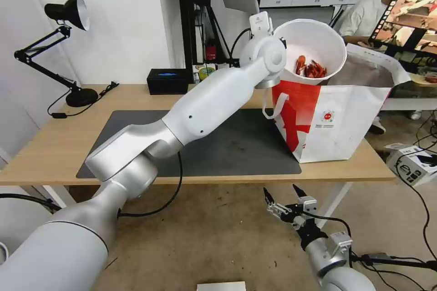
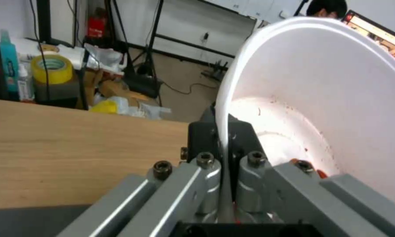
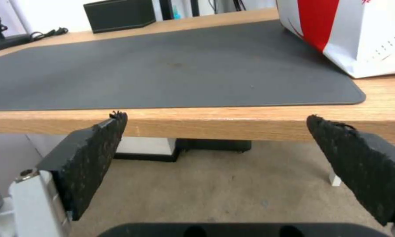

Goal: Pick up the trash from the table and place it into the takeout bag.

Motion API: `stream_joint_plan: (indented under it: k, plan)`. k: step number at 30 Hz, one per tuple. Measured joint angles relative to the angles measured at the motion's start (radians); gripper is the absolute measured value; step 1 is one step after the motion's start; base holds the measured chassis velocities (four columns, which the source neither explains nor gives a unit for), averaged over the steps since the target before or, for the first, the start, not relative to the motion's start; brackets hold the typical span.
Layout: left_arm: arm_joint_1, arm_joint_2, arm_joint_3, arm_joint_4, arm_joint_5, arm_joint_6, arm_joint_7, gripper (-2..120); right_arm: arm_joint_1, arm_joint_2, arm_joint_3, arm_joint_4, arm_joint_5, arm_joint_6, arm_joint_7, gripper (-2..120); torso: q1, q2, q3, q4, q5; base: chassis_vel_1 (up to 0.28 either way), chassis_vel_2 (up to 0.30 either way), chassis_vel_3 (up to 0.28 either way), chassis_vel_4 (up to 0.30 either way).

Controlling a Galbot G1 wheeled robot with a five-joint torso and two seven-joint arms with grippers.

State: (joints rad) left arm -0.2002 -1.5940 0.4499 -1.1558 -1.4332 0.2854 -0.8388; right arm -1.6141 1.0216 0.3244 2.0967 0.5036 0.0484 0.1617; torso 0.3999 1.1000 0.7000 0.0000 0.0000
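Above the takeout bag [image 1: 337, 118] at the table's [image 1: 54, 145] right end, the tilted bowl's [image 1: 314, 45] rim is pinched between the closed fingers [image 2: 210, 171] of the left gripper [image 2: 226, 164], while the right gripper [image 1: 284, 200] is held wide open and empty below the front edge.

No readable text anywhere tbh; takeout bag [image 1: 339, 120] has small round logo [image 1: 327, 116], print under it too tiny.

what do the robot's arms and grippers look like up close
The left arm has glossy white shells, silver-grey joints and a black cable looping below the elbow. The left gripper has grey metal bars with dark bolts and black pads. The right gripper has slim black fingers with rough pads on a silver wrist, trailing black cable.
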Motion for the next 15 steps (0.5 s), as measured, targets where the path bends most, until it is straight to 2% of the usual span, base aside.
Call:
stream_joint_plan:
  k: [6,11,14,15]
  plan:
    - [0.000,0.000,0.002,-0.009,0.003,0.000,0.007,0,0.000,0.000,0.000,0.000,0.000,0.000,0.000,100,0.000,0.000,0.000,0.0000,0.0000,0.000,0.000,0.000,0.000]
    - [0.000,0.001,-0.003,-0.020,0.013,-0.019,0.048,0,0.000,0.000,0.000,0.000,0.000,0.000,0.000,100,0.000,0.000,0.000,0.0000,0.0000,0.000,0.000,0.000,0.000]
    - [0.003,0.001,0.011,-0.026,0.073,-0.063,0.110,0,0.000,0.000,0.000,0.000,0.000,0.000,0.000,100,0.000,0.000,0.000,0.0000,0.0000,0.000,0.000,0.000,0.000]
    - [0.003,0.001,0.011,-0.026,0.073,-0.063,0.110,0,0.000,0.000,0.000,0.000,0.000,0.000,0.000,100,0.000,0.000,0.000,0.0000,0.0000,0.000,0.000,0.000,0.000]
